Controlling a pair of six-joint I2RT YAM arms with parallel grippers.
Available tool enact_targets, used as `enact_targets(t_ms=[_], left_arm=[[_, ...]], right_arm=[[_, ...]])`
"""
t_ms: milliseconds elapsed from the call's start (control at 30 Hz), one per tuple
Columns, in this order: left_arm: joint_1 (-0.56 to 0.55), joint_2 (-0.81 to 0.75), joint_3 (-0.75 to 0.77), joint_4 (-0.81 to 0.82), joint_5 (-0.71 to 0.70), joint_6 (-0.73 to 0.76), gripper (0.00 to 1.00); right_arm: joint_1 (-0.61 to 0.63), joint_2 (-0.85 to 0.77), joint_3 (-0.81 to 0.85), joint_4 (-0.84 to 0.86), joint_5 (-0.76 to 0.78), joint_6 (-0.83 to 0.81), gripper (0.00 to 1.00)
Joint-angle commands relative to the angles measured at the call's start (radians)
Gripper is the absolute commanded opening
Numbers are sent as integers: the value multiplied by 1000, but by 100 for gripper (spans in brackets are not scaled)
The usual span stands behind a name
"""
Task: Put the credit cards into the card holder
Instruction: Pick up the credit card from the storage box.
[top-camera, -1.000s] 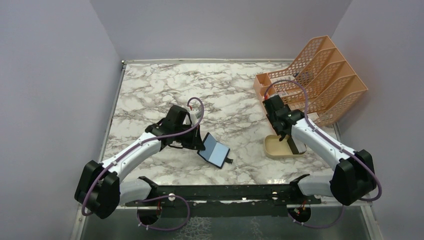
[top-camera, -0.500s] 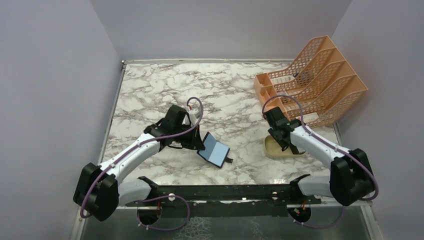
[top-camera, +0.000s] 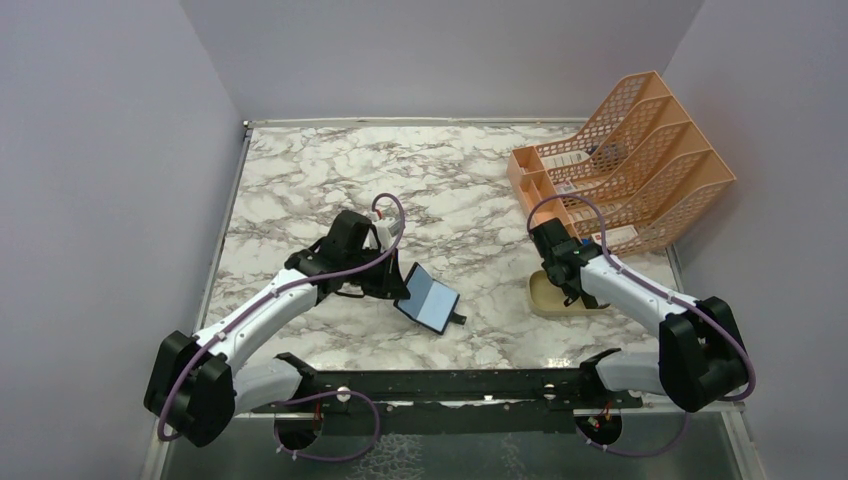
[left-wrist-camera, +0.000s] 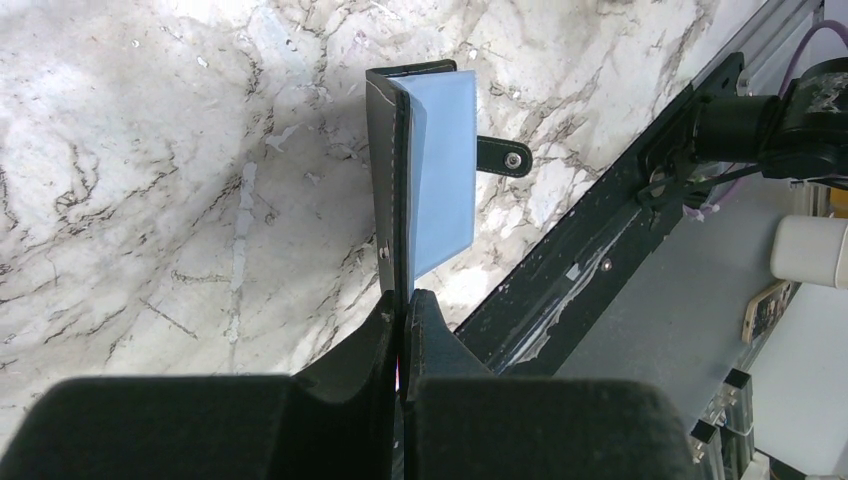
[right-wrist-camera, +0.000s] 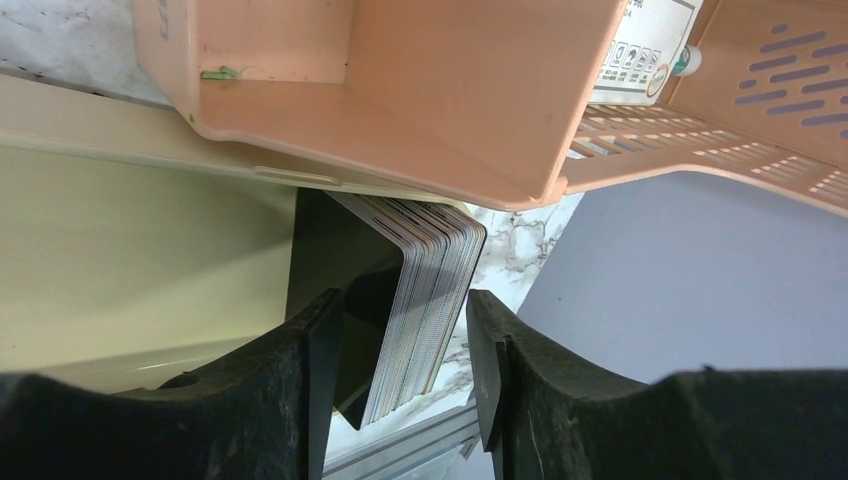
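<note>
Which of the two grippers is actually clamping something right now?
The left gripper: it is shut on the cover of the open card holder. The right gripper stands open, astride the stack of credit cards in the tan dish.

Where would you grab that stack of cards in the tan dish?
Pinch the credit cards across their flat faces, coming down from above: they stand on edge in the tan dish, thin edges up, and the open right gripper straddles them.
</note>
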Motion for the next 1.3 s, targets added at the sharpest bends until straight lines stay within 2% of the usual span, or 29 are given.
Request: enact_targets(t_ms=[0, 967, 1267], left_arm=[[-3, -43, 2, 11, -4, 6, 0], [-3, -57, -1, 10, -7, 6, 0], [-3, -63, -1, 10, -9, 7, 0]], right_arm=[[-6, -8, -12, 30, 86, -30, 48], [-7, -48, 0, 33, 89, -50, 32], [-7, -71, 12, 32, 54, -53, 19]])
